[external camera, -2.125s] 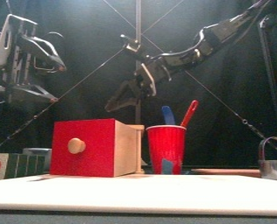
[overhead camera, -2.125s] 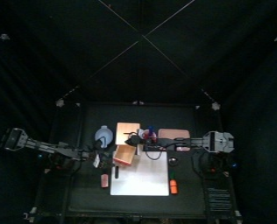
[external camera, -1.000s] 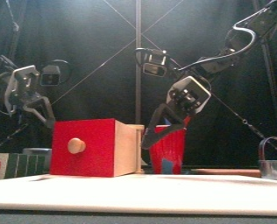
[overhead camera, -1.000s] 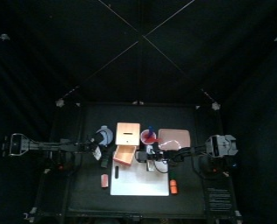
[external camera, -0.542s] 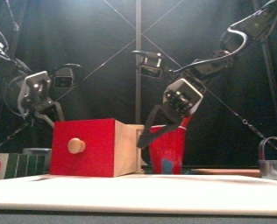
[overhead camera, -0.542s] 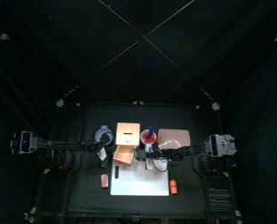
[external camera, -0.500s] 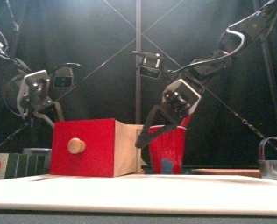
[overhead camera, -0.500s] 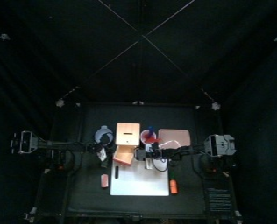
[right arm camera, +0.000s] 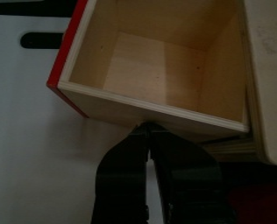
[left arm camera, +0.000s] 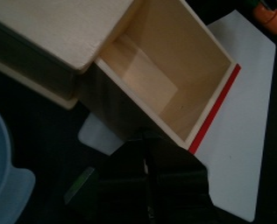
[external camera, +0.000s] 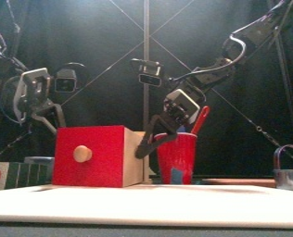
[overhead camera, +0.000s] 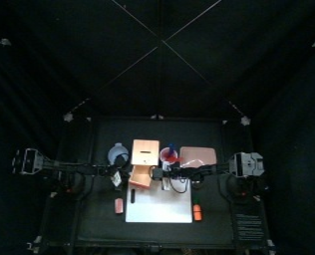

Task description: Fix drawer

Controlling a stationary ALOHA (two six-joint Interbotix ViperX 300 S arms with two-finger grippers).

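I note the drawer (right arm camera: 152,70) pulled out from its box. My right pincer (right arm camera: 147,140) is clenched empty, tips at its wall. Left pincer (left arm camera: 145,162) likewise clenched, just beside it.

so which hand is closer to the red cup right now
Right. The right hand hangs close beside the red cup, between it and the drawer. The left hand is up past the drawer's other side, away from the cup.

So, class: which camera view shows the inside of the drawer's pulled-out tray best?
The right wrist view: the drawer fills the picture, its open tray's bare floor and walls visible. The left wrist view shows the tray at an angle, the top view shows it tiny, and the front view shows only its red face and one wooden side.
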